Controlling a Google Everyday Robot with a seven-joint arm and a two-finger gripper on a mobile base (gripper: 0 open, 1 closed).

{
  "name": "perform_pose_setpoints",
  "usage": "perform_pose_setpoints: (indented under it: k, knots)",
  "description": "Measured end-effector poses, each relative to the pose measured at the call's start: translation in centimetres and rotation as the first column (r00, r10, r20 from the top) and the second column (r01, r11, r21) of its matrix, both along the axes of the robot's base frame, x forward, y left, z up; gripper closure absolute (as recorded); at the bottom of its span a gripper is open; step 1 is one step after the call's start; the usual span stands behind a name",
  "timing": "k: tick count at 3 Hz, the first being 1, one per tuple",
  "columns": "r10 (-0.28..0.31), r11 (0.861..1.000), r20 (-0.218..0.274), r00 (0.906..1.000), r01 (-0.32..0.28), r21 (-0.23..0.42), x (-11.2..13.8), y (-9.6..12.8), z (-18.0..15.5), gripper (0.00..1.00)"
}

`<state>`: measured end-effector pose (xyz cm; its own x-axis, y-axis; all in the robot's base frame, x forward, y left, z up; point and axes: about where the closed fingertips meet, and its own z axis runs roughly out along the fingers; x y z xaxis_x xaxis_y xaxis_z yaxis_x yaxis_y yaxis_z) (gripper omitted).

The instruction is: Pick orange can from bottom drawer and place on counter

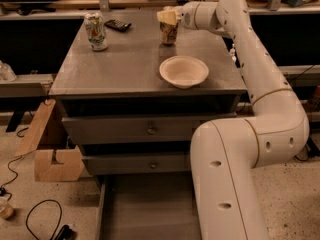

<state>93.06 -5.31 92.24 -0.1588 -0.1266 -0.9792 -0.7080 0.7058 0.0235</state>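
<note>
The orange can (169, 34) stands upright at the far middle of the counter (130, 66); I cannot tell whether its base touches the top or hangs just above it. My gripper (167, 17) reaches in from the right and its pale fingers are open at the can's top. The bottom drawer (147, 209) is pulled open at the bottom of the view, its flat floor bare. My arm's thick lower link (225, 184) hides the drawer's right side.
A white can with green and red print (95, 30) stands at the counter's far left, with a small black object (119, 25) beside it. A pale bowl (183, 71) sits near the front right. A wooden piece (50, 151) and cables lie on the floor at left.
</note>
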Motion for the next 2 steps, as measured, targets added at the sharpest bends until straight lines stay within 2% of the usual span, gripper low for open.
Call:
perform_pose_setpoints:
  k: [1, 2]
  knots:
    - [0.005, 1.000, -0.004, 1.0000, -0.005, 0.000, 0.08, 0.48, -0.31, 0.00]
    - [0.005, 1.000, -0.004, 1.0000, -0.005, 0.000, 0.08, 0.48, -0.30, 0.00]
